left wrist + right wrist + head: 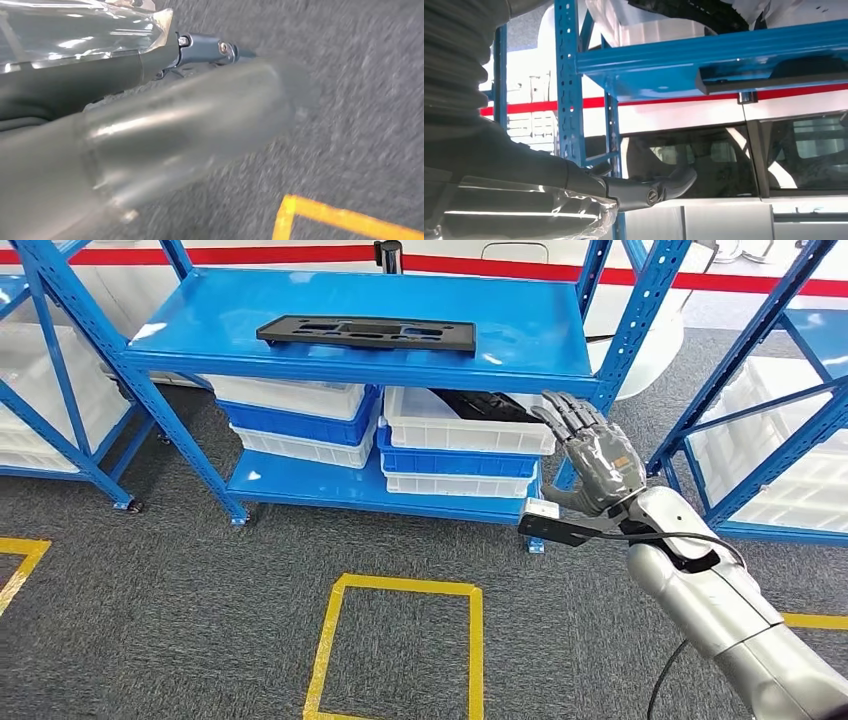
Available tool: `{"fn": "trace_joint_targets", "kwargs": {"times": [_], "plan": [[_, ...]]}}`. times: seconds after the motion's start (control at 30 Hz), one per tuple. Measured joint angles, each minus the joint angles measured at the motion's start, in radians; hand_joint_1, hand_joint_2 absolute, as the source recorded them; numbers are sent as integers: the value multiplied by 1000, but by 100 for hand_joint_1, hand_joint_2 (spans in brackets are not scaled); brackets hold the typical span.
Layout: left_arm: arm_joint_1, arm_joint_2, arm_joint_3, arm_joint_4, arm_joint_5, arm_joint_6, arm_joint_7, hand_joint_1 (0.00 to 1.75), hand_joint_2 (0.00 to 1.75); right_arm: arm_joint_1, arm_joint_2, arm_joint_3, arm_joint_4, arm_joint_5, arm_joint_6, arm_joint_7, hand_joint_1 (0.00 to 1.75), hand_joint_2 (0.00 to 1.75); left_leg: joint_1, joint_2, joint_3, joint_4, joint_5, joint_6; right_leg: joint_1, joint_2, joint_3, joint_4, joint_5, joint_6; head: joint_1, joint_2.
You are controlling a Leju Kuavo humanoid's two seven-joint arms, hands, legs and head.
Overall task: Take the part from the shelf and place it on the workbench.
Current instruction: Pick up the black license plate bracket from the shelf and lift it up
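A: Which step is shown?

B: The approach. The blue steel shelf rack (540,330) fills the upper head view; the flat black plastic part with cut-outs (366,334) lies on its top shelf, at about twelve o'clock, untouched. The silver right arm (720,610) rises from five o'clock, and its right hand (590,455) stands beside the rack's right post, at about three o'clock from the part and well apart from it, fingers (562,410) spread and holding nothing.

A: What does the next move call for?

B: Probably a reach up and to nine o'clock, over the shelf edge, before any grasp.

A: What do the wrist views add?

B: The right wrist view looks across the top shelf, with the part lying on it. The left wrist view shows the left hand (150,135) blurred over grey carpet (360,100); whether its fingers are clenched cannot be told.
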Motion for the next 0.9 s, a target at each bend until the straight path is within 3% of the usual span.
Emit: {"fn": "trace_joint_targets", "kwargs": {"times": [0.07,0.1,0.53,0.67,0.73,0.8,0.83,0.87,0.9], "plan": [[0,-1,0,0,0,1,0,0,0,1,-2,0,0,0,0,1,0,175,-2,3,0,-8,4,-28,1,-3,-3,2,-2,-6,-1,0],[0,-1,0,0,0,1,0,0,0,1,-2,0,-1,0,0,1,0,175,-2,2,0,-8,4,-32,0,-4,-3,2,-1,-7,-1,0],[-1,-5,0,0,0,-2,0,0,0,1,-5,-1,-1,1,0,2,0,175,-7,0,-1,-6,3,-23,-6,-6,0,-4,1,-3,-1,0],[-2,-4,0,0,1,-8,0,0,0,-1,-5,-5,-6,5,0,7,0,175,-1,4,24,-48,21,8,-6,-6,7,-16,5,13,-1,0],[-3,-5,0,0,1,-8,-1,0,0,-4,-6,-8,-9,8,2,8,0,175,9,8,44,-81,37,16,-6,-7,-21,47,-26,11,0,0],[-3,-6,0,0,2,-7,-2,0,0,-4,-8,-8,-8,9,7,9,0,175,14,9,48,-87,39,16,-16,-7,-81,172,-74,15,0,0],[-3,-7,0,0,2,-8,-2,0,0,-2,-9,-8,-8,9,10,9,0,175,17,9,48,-86,38,13,-23,-7,-106,219,-88,22,0,0],[-3,-8,1,0,3,-8,-2,0,0,-1,-9,-8,-7,9,13,9,0,175,22,9,48,-85,37,8,-32,-8,-114,231,-85,34,0,0],[-3,-10,1,0,4,-9,-2,0,0,-1,-9,-8,-7,9,15,9,0,175,28,8,48,-82,34,0,-41,-10,-101,203,-68,49,0,0]]}}
